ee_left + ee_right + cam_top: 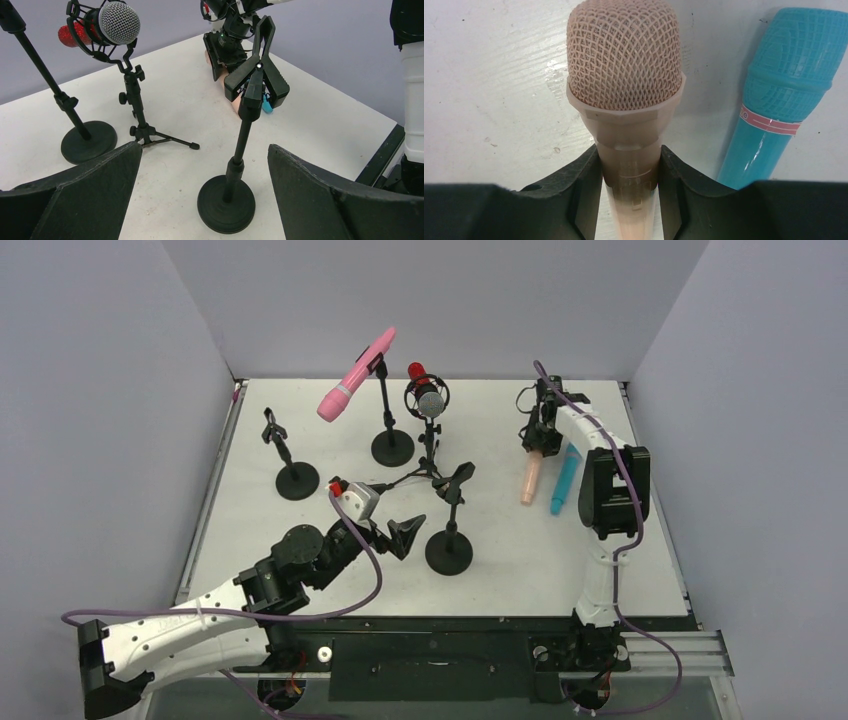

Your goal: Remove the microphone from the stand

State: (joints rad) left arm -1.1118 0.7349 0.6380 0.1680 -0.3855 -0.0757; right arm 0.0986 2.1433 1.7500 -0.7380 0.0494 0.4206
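A pink microphone (357, 373) sits tilted in the clip of a round-base stand (392, 447) at the back. A red and silver microphone (427, 395) hangs in a shock mount on a small tripod; it also shows in the left wrist view (107, 22). My right gripper (537, 440) is shut on a peach microphone (626, 75) just above the table, with fingers (574, 195) on both sides of its neck. My left gripper (203, 150) is open, with its jaws wide, facing an empty clip stand (226, 202).
A teal microphone (784, 95) lies right beside the peach one. Another empty stand (296, 480) stands at the left. The empty stand's clip (257, 75) rises in front of my left gripper. Grey walls close three sides of the table.
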